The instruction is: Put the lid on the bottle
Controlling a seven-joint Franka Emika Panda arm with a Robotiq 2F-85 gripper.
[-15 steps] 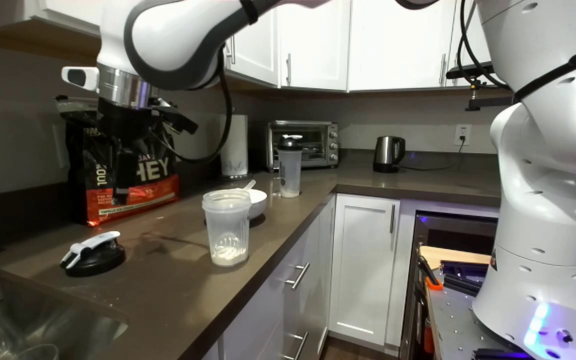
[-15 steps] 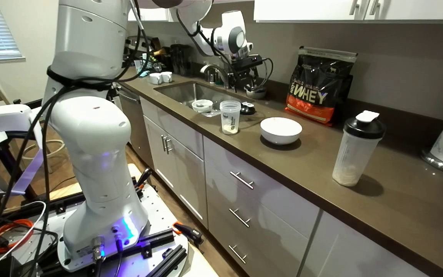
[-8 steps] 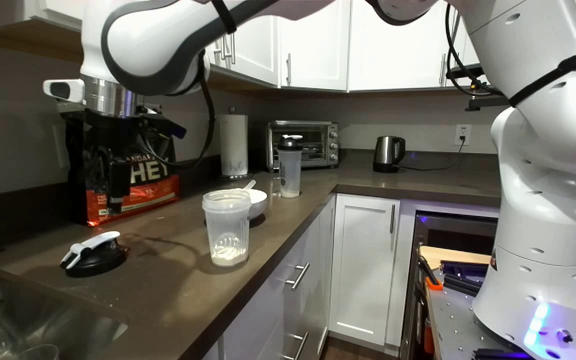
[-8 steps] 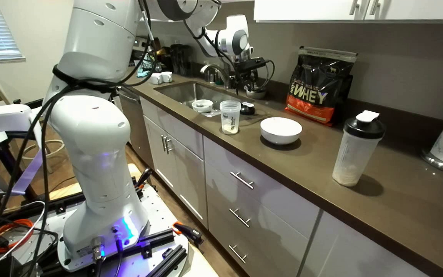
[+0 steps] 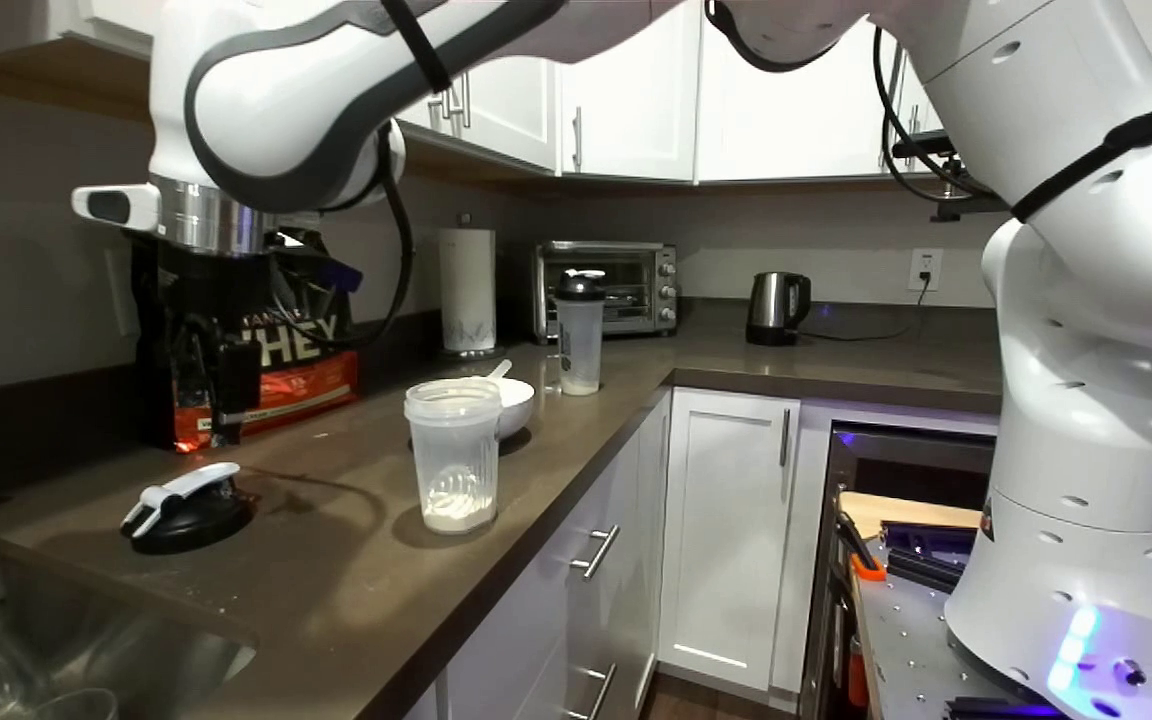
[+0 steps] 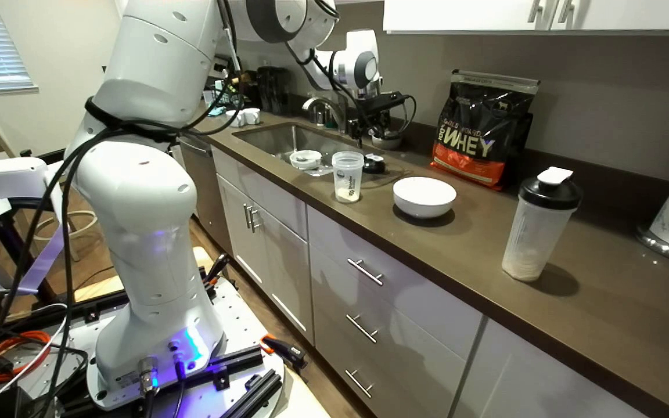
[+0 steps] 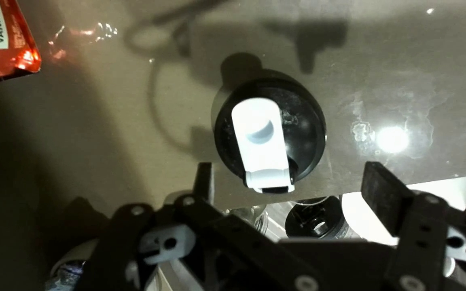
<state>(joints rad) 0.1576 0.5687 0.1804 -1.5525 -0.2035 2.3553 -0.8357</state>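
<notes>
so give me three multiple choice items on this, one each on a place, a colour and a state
1. Where does the loose lid lie?
A) in a bowl
B) on the counter beside the sink
C) on the toaster oven

2. What colour is the lid's flip cap?
A) white
B) red
C) green

3. How does the gripper stand?
A) shut on the lid
B) shut, holding nothing
C) open

1 B: it rests there in an exterior view.
2 A: it shows white against black in the wrist view.
3 C: the fingers stand wide apart in the wrist view.
</notes>
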